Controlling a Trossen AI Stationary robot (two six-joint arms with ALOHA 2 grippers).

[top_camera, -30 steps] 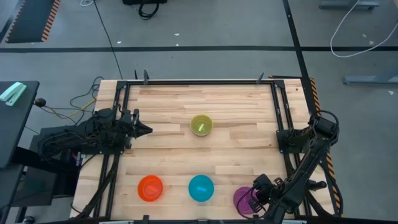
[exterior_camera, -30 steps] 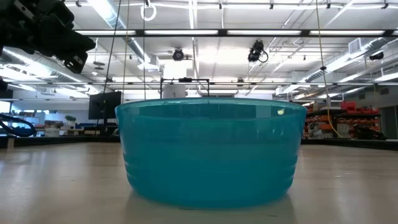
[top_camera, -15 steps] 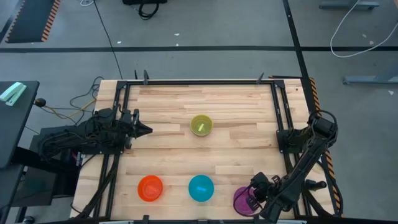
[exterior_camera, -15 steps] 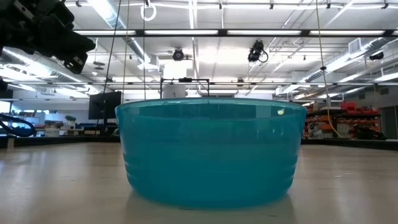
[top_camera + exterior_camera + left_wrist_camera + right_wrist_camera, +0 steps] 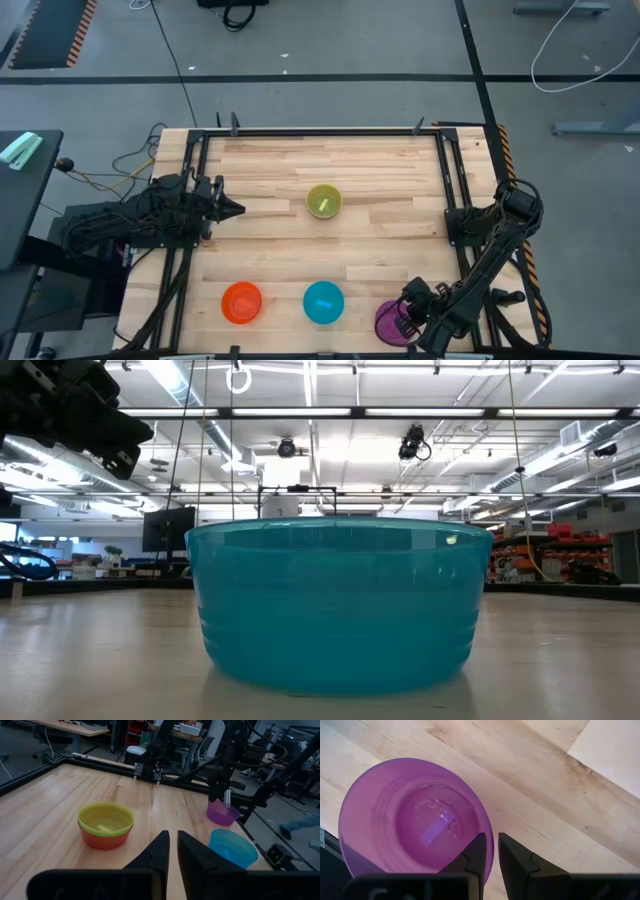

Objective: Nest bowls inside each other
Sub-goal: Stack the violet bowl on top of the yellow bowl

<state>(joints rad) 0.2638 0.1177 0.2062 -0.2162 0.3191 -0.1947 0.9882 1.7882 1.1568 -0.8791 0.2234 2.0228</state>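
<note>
Four bowl positions show on the wooden table. A yellow-green bowl stands mid-table, nested in another bowl whose wall looks orange-red in the left wrist view. An orange bowl, a blue bowl and a purple bowl stand upright along the near edge. The blue bowl fills the low view. My right gripper is over the purple bowl's right side, slightly open across its rim. My left gripper is slightly open and empty at the table's left, pointing toward the mid-table stack. My right gripper straddles the purple bowl's rim on the side toward the table's right edge, with one finger inside the bowl and the other outside. The fingers come from above, pointing down. The bowl stays upright; whether its base is on the table I cannot tell.
Dark metal rails run along the table's left, far and right sides. The near table edge lies close to the purple bowl. Bare wood lies between the mid-table stack and the near row of bowls.
My right arm has barely moved at the purple bowl. The other bowls have stayed where they were.
</note>
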